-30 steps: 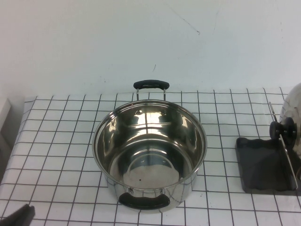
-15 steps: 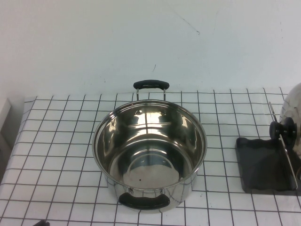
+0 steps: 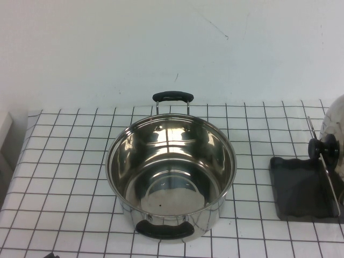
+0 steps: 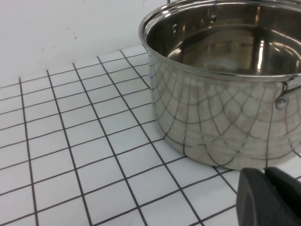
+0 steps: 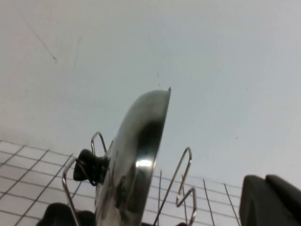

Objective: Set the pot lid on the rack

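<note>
Fingers of right gripper [image 5: 270,200] and left gripper [image 4: 268,197] empty and closed, apart from pot lid [image 5: 134,155] upright in rack [image 3: 301,188].

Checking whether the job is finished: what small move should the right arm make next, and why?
Probably ease the right gripper back, clear of the rack. The pot lid already stands on edge in the rack's wire frame, nothing holding it. The left gripper sits low beside the pot.

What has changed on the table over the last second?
Both grippers moved: the left one slipped out of the high view's lower left corner, towards the robot. The pot and the pot lid standing in the rack stayed put.
</note>
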Motion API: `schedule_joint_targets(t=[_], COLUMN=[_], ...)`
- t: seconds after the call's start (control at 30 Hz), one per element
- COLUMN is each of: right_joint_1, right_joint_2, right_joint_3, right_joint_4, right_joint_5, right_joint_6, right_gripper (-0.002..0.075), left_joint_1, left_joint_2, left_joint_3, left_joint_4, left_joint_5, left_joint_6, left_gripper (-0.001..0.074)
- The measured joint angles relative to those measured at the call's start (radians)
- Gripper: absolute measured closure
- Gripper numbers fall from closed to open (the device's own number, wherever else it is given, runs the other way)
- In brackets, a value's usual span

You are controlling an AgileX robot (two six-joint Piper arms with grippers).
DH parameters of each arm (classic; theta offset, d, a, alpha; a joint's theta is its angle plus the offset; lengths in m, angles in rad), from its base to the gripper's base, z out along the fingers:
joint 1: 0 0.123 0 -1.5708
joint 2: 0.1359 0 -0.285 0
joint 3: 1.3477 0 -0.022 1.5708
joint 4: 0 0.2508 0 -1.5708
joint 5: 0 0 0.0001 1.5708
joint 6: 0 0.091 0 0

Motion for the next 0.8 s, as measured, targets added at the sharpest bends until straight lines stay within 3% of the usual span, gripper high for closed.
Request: schedule_joint_targets(t=[0.13,0.43,0.6,0.8], right_joint_1=[-0.071,-0.108,-0.105,-0.013], right_joint_2=[0.0,-0.034,-0.04,-0.04], right_joint_3=[0.0,0.0,0.0,0.0], right_joint_4=[-0.333,-0.709,-0.778,-0.783], right_joint_5=[0.118,0.456,0.466,0.466], right_joint_6=[0.348,0.792,0.906,0.99], right_gripper=[0.0728,0.0728,0.0728,0.0728], left_joint_1=[0.0,0.0,0.0,0.0], left_joint_2=[0.0,0.0,0.0,0.0], left_joint_3=[0.0,0.0,0.0,0.0], left_joint_4=[0.0,0.0,0.0,0.001], left_joint_5=[-0.02,-0.023,-0.025,-0.026], left_joint_6=[0.0,0.0,0.0,0.0], left_gripper=[0.0736,0.0736,0.0736,0.0736])
